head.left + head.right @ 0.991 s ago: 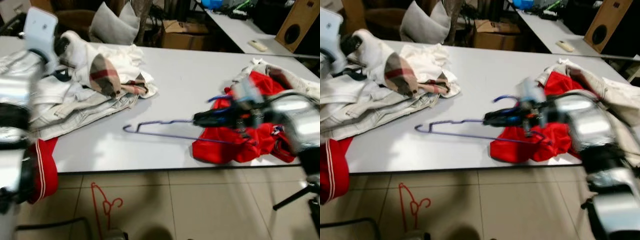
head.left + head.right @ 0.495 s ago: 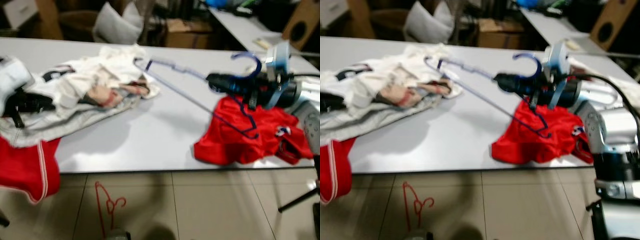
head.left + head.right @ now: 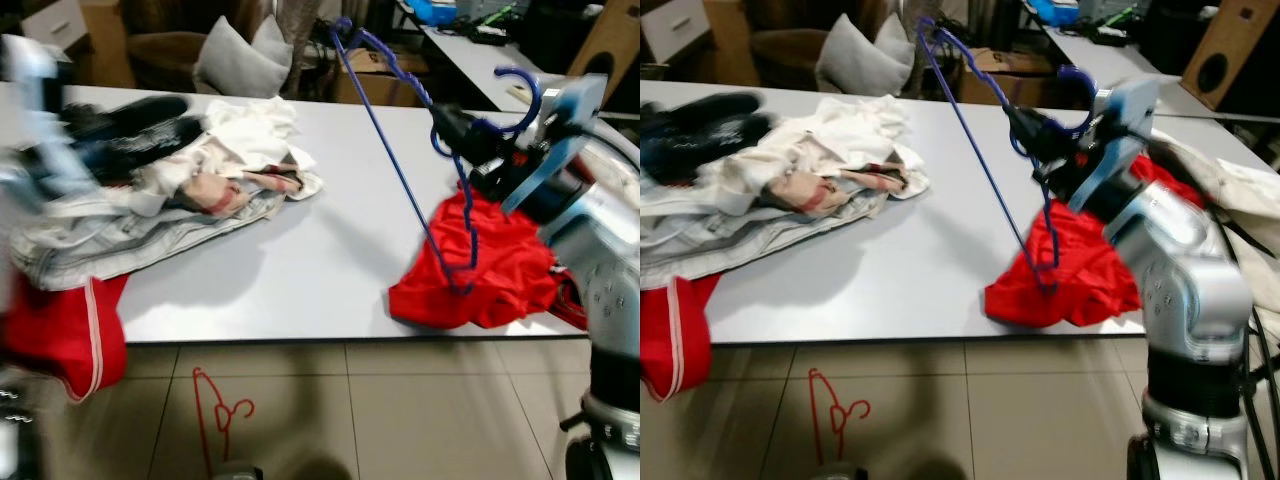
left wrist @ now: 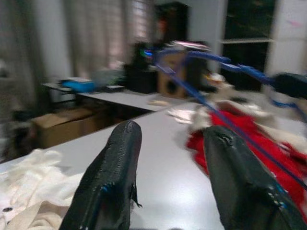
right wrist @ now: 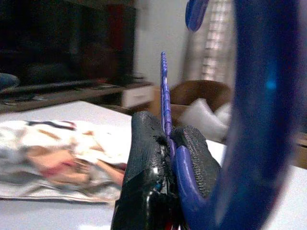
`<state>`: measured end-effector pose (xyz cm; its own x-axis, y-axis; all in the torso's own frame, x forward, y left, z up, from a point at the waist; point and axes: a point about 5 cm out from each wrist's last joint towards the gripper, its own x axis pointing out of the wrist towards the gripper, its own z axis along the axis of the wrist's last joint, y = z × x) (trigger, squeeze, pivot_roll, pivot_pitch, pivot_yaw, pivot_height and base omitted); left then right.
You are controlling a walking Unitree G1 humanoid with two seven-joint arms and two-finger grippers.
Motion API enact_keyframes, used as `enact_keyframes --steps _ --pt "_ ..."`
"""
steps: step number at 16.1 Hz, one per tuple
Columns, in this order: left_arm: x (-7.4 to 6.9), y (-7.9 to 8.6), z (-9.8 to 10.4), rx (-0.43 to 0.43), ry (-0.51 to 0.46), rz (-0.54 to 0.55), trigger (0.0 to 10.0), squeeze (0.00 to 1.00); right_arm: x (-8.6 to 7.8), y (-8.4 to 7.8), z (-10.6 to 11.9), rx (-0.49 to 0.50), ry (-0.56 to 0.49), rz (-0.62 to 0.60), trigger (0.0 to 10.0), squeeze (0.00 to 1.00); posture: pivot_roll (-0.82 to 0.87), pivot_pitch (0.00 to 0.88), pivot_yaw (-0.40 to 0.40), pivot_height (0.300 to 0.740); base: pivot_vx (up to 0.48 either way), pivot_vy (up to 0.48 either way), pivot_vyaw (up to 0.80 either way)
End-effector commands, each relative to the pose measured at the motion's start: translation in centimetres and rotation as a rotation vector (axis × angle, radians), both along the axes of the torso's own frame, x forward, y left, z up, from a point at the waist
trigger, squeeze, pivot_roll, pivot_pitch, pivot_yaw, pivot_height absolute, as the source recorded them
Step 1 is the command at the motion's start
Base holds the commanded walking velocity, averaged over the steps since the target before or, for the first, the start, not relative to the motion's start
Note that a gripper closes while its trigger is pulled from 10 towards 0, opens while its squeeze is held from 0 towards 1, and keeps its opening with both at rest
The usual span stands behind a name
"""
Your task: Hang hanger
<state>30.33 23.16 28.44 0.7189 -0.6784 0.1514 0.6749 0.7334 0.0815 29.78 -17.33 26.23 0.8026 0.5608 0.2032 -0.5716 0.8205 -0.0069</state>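
Blue hanger [image 3: 400, 170] is clamped by its neck in my right jaws [image 3: 462, 135], long axis tilted steeply above the middle of the table, left jaws [image 4: 168, 158] gaping idle.

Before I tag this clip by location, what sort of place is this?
Probably a workroom or office used for laundry sorting, not a typical home room: long white table piled with clothes, a second desk behind, cardboard box and a speaker.
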Motion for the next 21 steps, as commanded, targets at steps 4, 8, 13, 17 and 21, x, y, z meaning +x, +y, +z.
enact_keyframes --steps 4,8,13,17,21 --pt "0.5 -4.1 -5.7 0.049 -0.008 0.311 10.0 0.06 -2.2 0.8 -1.8 0.000 0.033 -0.196 10.0 0.00 -0.11 0.000 -0.032 0.740 0.000 0.000 0.00" --pt "-1.2 -7.6 -8.9 0.033 0.054 0.328 10.0 0.05 -3.9 1.0 -3.4 0.071 0.061 -0.336 10.0 0.00 -0.12 0.000 -0.031 0.740 0.000 -0.400 0.00" --pt "-1.9 -8.8 -10.2 0.068 0.075 0.330 10.0 0.05 -4.5 -0.1 -5.2 0.040 0.121 -0.446 10.0 0.00 -0.12 0.000 -0.033 0.740 0.000 -0.451 0.00" --pt "-1.8 -8.6 -10.7 0.083 0.088 0.340 10.0 0.04 -4.7 0.1 -6.9 -0.002 0.186 -0.429 10.0 0.00 -0.12 0.000 -0.019 0.740 0.000 -0.436 0.00" --pt "-2.1 -8.6 -10.8 0.063 0.107 0.333 10.0 0.00 -5.6 -1.0 -9.3 0.004 0.271 -0.485 10.0 0.00 -0.11 0.000 -0.031 0.740 0.000 0.000 -0.35"
